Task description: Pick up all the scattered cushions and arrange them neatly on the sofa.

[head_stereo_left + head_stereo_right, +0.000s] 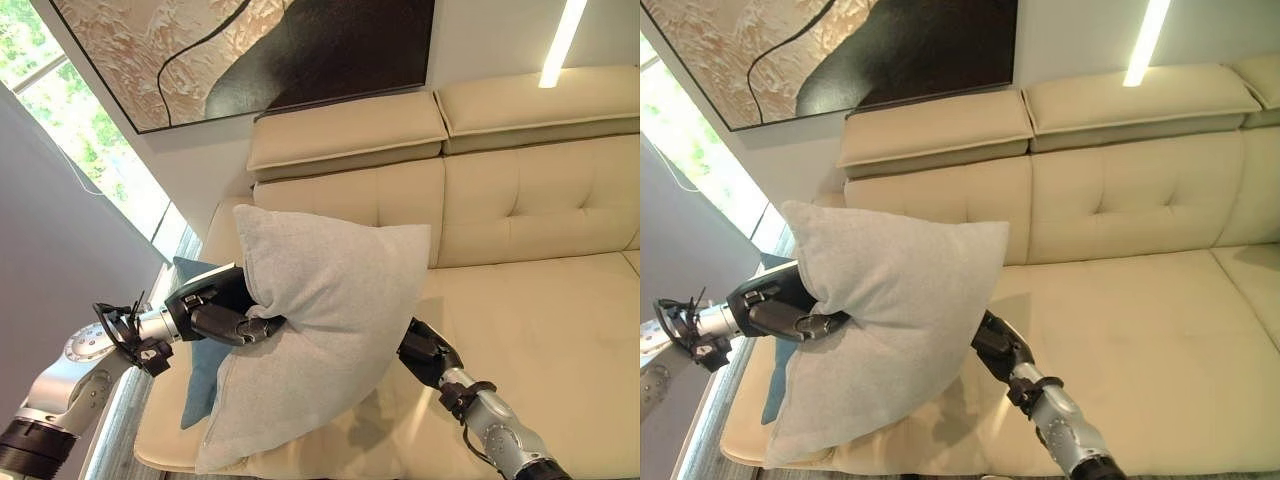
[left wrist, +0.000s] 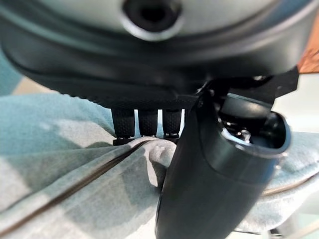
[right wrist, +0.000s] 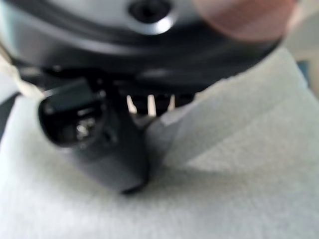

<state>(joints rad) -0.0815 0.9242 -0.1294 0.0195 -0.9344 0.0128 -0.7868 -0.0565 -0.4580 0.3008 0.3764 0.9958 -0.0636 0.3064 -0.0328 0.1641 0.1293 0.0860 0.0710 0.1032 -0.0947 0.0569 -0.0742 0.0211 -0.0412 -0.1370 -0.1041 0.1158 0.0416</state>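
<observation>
— Above the left end of the cream sofa (image 1: 540, 330), what are the two arms doing?

— Both reach inward to one light grey cushion (image 1: 320, 330) held up in the air between them. The left arm comes in from the lower left, its forearm roughly level, and the left hand (image 1: 225, 318) meets the cushion's left edge about halfway up. The right arm rises from the lower right at a slant, and the right hand (image 1: 992, 345) goes in behind the cushion's lower right side.

— Are the left hand's fingers clamped on it?

— Yes. In the left wrist view the thumb (image 2: 209, 174) lies across the front of the grey fabric while the fingers (image 2: 148, 124) dig into a fold behind it, so the cloth is pinched between them.

— And the right?

— Not yet. The right wrist view has the thumb (image 3: 117, 154) pressed onto the fabric, with the fingers tucked into a crease past it, still closing on the cloth.

— Where does the cushion sit relative to the sofa?

— It hangs tilted, one corner pointing up toward the backrest, its lower corner drooping near the seat's front edge. Whether it touches the seat I cannot tell.

— Anything else there?

— A teal cushion (image 1: 205, 375) stands on the sofa's left end, partly hidden behind the grey one and the left hand.
</observation>
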